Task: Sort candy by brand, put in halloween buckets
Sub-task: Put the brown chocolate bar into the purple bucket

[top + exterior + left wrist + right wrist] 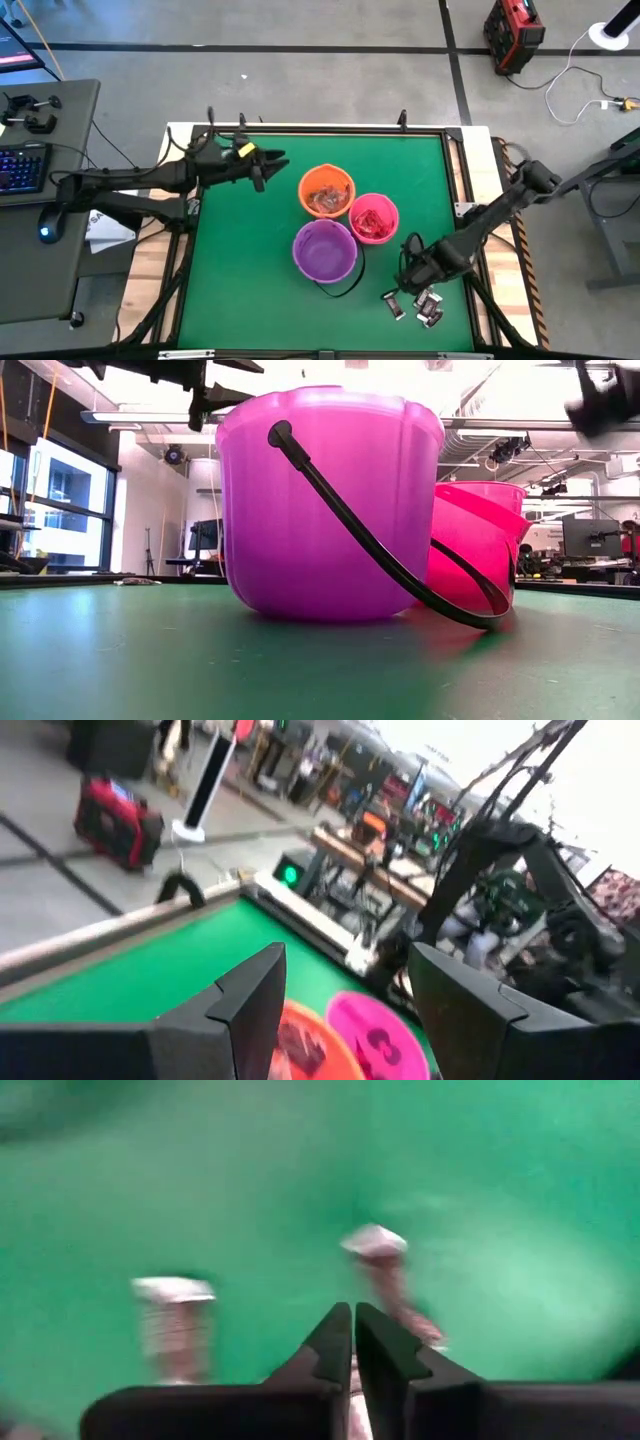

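Observation:
Three buckets stand mid-table: orange (pixel 326 190) with brownish-red candy inside, pink (pixel 374 217) with red candy, and purple (pixel 324 250), whose black handle (pixel 345 285) lies on the green mat. Several dark-and-silver candies (pixel 428 306) lie near the front right corner. My right gripper (pixel 410 270) hangs over them, pointing down, fingers shut (pixel 352 1320); two blurred candies (pixel 385 1275) (pixel 175 1325) show beyond its tips. My left gripper (pixel 268 166) is open (pixel 345 1010) and held level above the mat, left of the orange bucket. My right gripper is shut just above the loose candies, pointing down. No candy is pinched between its fingertips; the candies only lie on the mat beneath.
A black frame edges the green mat (pixel 240 290). In the low view the purple bucket (pixel 330 510) fills the front, with the pink one (pixel 480 540) behind it. Open mat lies left of and in front of the buckets. A desk with a keyboard (pixel 22 165) stands off the left side.

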